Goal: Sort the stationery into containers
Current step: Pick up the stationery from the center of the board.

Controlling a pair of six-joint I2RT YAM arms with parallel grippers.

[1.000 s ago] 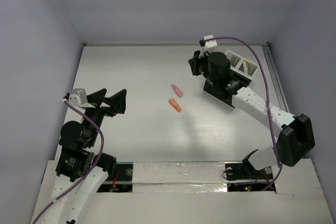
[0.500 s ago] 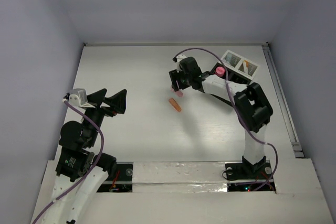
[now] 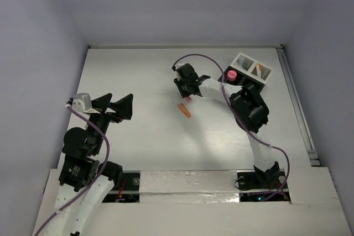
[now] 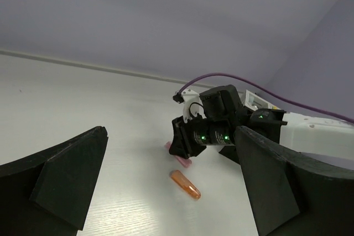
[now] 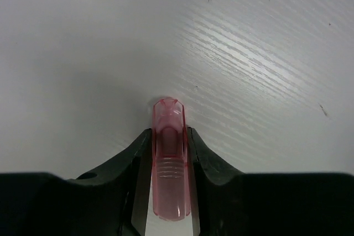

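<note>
White desk [image 3: 138, 81] holds 1 loose piece and 1 gripped. 1 pink marker [image 5: 171, 181], mid-desk, looks light, stiff and slick; we judge its middle the best hold. Our right hand [image 5: 168, 132] is clamped on it. 1 orange marker [image 3: 184, 110] lies just beside. Our left hand [image 3: 117, 103] gapes wide, empty, well apart.

White counter [image 3: 133, 75] is carrying an orange pen [image 3: 184, 110] lying loose mid-surface. Pink pen [image 5: 170, 158] is sitting just beyond it, pinched in the right end effector [image 3: 187, 96]. White tray [image 3: 251, 67] is resting near the far-right corner.
</note>
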